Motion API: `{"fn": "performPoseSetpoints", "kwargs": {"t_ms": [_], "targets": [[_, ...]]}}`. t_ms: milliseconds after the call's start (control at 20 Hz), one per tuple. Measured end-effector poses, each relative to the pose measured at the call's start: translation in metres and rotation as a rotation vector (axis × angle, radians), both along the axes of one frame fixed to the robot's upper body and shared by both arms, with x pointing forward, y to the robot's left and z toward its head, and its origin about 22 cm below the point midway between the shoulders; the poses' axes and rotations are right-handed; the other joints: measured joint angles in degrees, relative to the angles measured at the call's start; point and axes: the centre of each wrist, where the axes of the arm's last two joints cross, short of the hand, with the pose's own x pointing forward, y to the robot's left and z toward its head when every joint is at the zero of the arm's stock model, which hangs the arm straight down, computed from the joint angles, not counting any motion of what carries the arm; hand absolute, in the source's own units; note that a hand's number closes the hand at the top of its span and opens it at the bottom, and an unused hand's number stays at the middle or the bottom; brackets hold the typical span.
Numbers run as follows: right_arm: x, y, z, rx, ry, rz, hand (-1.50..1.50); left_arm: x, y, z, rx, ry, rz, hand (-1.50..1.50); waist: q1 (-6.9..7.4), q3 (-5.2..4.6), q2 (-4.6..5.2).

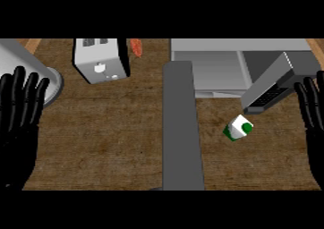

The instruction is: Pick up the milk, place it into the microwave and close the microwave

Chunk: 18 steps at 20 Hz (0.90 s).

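Head view. Nearest the camera: a grey bar (182, 129) running up the middle of the frame from the lower edge, reaching the microwave's left front edge. The bar is the microwave's open door.

Landmark: the microwave, top right, cavity open. Its door (277, 85) swings out at the left, panel and buttons at the right, facing down-left.

Milk (239, 128): small white-and-green carton, on the wooden counter (105, 143) just below the panel's lower corner, tilted, apart from both hands. Not yet picked up.

Right hand (317, 112): right of the panel and the milk, fingers straight and spread, pointing up, holding nothing. Near the milk but not touching.

Left hand (16, 107): far to the left of the microwave, fingers straight and spread, resting at the frame edge, holding nothing.

Other: toaster (100, 60) left of the microwave; an orange-red item (135, 47) between the two, too small to name; a grey round vessel (26, 67) far left, behind the left hand.

Risks, as judged:
- Carton sits close under the button panel. A reach from the right may knock the panel or nudge the carton away.
- Carton looks tilted, so fingers closing on it off-centre could tip or spin it.
- The button panel stands between the right hand and the cavity, and the carry must go round its edge or the milk strikes it.
- Bar hides part of the counter, so anything behind it is unseen.
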Motion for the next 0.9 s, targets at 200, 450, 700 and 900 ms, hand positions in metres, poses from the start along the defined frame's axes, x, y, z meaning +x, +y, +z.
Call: {"fn": "performPoseSetpoints", "kwargs": {"t_ms": [200, 450, 700, 900], "targets": [[0.009, 0.006, -0.007, -0.02, 0.011, 0.09, -1.5, 0.011, 0.013, -0.009, 0.019, 0.032, -0.001, -1.5, 0.41, 0.29, -0.67], [0.012, 0.021, -0.026, 0.05, 0.068, 0.362, -1.5, 0.026, 0.029, -0.027, -0.027, 0.112, -0.004, -1.5, 0.76, 0.43, -0.75], [-0.007, 0.02, -0.034, 0.111, 0.124, 0.512, -1.5, 0.016, 0.042, -0.035, -0.07, 0.175, -0.004, -1.5, 0.63, 0.45, -1.09], [-0.016, 0.016, -0.041, 0.134, 0.134, 0.533, -1.5, -0.005, 0.044, -0.046, -0.084, 0.191, -0.01, -1.5, 0.66, 0.45, -1.17]]}}
